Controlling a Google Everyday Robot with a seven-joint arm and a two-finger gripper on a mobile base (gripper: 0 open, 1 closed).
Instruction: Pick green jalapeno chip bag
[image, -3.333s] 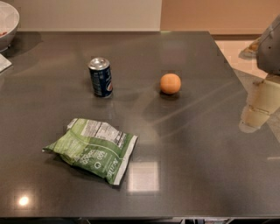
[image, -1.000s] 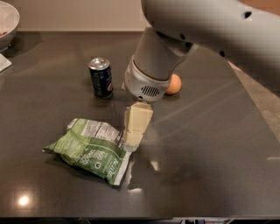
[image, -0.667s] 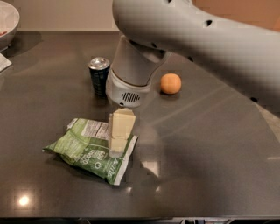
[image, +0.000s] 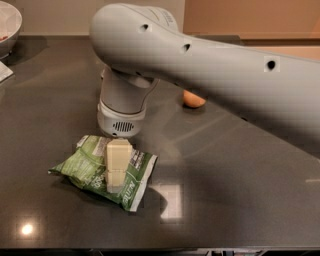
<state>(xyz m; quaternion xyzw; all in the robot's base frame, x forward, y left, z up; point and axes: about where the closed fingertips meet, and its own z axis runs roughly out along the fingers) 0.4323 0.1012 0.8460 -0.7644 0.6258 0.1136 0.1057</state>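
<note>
The green jalapeno chip bag (image: 84, 167) lies flat on the dark table (image: 240, 190) at the front left. It is crinkly light green with white print. My gripper (image: 116, 176) hangs from the big white arm (image: 200, 60) and is right over the middle of the bag, down at its surface. The gripper's cream-coloured end covers the bag's centre. The dark blue soda can is hidden behind the arm.
The orange fruit (image: 192, 100) peeks out from under the arm at mid-table. A white bowl (image: 9, 26) stands at the back left corner, with a white paper edge (image: 4, 72) below it. The table's front edge runs along the bottom.
The arm has swung in from the right and moved left and down. The gripper now sits over the bag's middle. The arm now hides the soda can and part of the orange.
</note>
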